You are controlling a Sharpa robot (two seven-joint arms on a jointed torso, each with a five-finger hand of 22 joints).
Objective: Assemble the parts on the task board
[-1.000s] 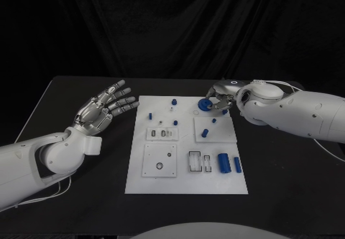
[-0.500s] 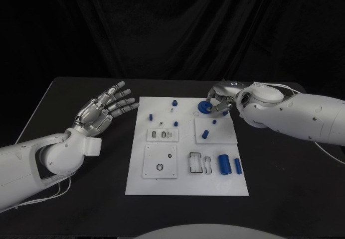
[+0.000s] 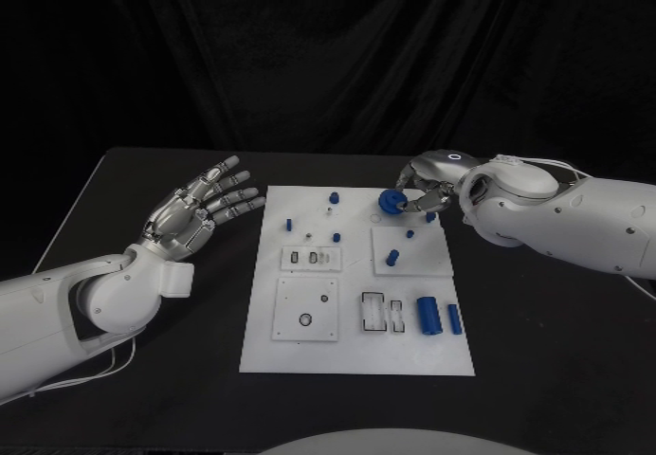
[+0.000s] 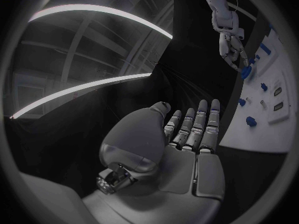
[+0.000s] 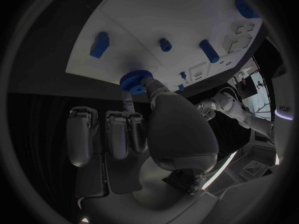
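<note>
Pinching blue gear (image 3: 391, 199) between right hand (image 3: 432, 186) fingers (image 5: 151, 87), seemingly above task board (image 3: 355, 353); left hand (image 3: 195, 209) fingers spread, empty.

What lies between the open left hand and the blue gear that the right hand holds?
In the head view, between the left hand and the gear: the task board, with small blue pegs.

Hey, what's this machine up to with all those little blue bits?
It is putting small parts together on a white task board. The right hand pinches a blue gear over the board's far edge. The left hand hovers open beside the board, holding nothing. Two blue cylinders and some small blue pegs sit on the board.
</note>
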